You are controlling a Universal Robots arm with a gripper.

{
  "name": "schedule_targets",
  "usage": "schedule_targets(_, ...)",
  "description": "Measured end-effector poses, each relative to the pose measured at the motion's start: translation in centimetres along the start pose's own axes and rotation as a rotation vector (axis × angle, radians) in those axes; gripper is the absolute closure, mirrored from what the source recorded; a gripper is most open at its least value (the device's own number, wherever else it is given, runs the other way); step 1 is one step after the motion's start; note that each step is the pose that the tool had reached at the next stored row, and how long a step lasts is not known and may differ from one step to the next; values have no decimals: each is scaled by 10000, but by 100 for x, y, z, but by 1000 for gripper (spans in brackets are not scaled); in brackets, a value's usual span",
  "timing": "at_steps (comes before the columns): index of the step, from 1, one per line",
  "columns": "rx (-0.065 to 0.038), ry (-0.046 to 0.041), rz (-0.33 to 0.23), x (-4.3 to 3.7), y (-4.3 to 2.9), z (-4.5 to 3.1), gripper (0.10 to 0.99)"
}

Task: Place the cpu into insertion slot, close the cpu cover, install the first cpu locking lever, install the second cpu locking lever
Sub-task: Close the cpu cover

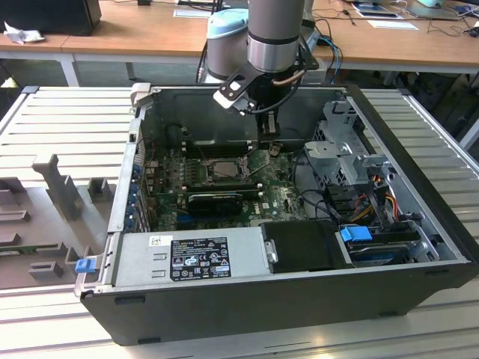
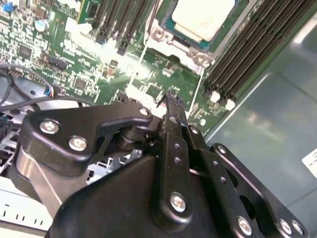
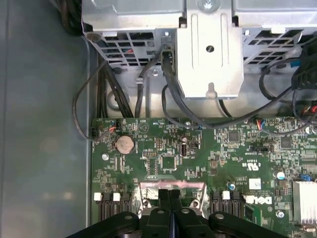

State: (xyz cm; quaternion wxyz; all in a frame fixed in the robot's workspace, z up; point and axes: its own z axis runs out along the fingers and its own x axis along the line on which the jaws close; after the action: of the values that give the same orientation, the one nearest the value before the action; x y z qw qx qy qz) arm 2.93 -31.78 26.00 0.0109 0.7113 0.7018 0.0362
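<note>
The end effector (image 3: 170, 196) is hanging clenched on nothing, its tip right by the near edge of the cpu cover (image 2: 174, 44). Just beyond, the cpu (image 2: 203, 17) is sitting in the insertion slot (image 1: 223, 169), with the cover seemingly down. I'd say it's tackling a locking lever, which calls for a firm, narrow push.

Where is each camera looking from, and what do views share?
Exterior view: off-arm, looking down into the open case; arm and claw show.
First wrist view: on the wrist, facing motherboard and drive cage; claw shows.
Second wrist view: on the wrist, facing the cpu past the claw.
Shared: claw and motherboard.
</note>
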Motion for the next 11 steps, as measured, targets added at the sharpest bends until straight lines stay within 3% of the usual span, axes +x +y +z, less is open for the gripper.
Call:
schedule_targets(5, 9, -1, 1, 1, 117, 8, 980)
schedule_targets(11, 18, -1, 1, 2, 210, 14, 980)
